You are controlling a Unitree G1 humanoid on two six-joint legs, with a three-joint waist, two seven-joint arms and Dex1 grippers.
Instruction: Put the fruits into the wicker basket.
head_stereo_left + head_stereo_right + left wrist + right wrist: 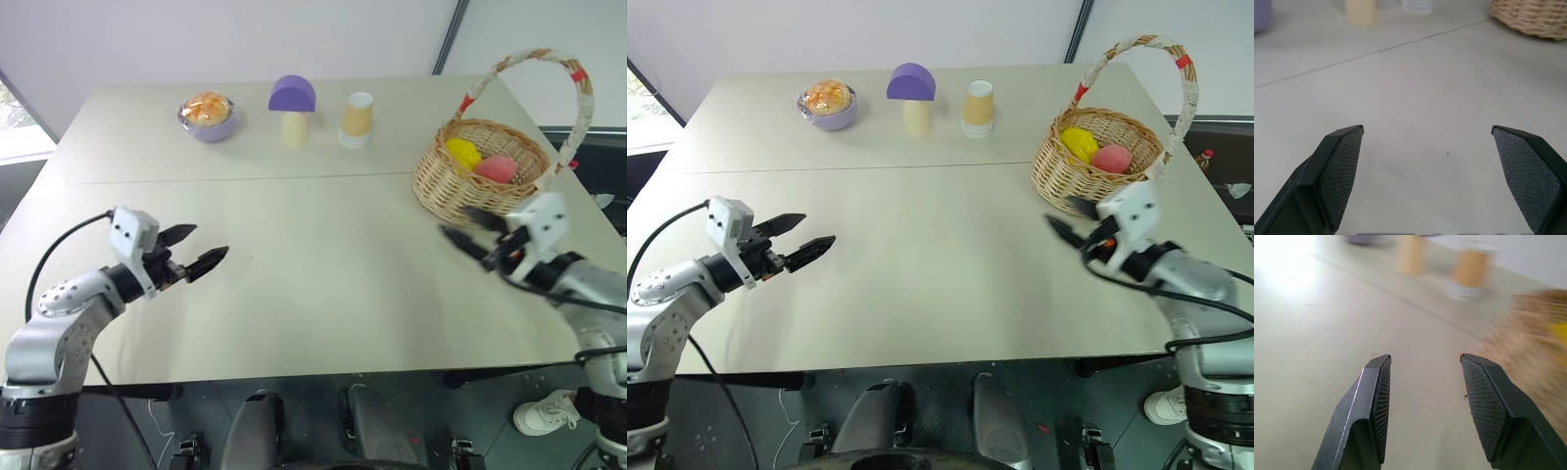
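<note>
The wicker basket (480, 166) stood at the far right of the pale bench (323, 284), its tall cloth-wrapped handle (578, 98) arching up over it. Inside lay two fruits: a lumpy yellow one (462, 152) on the left and a round pink one (497, 168) right beside it, the two touching or very nearly so.

Down on the right, the right end effector (468, 227) hung just in front of the basket's near wall, pointing left across the bench. Its two black fingers stood apart with nothing between them, and the right wrist view showed bare bench in the gap, with the basket's weave just off to one side.

Over on the left, the left end effector (193, 249) hovered above the near left part of the bench, well apart from the basket, aimed toward the middle. Its fingers were spread wide and empty, only bare bench between the pads (1342, 171).

Along the far edge sat a row of other pieces: a purple bowl (208, 122) holding an orange bun (206, 107), then a purple-capped mushroom toy (293, 110), then a paper cup (357, 119) standing upside down, each apart from its neighbour. A seam (235, 178) ran across the bench between that row and the two arms.
</note>
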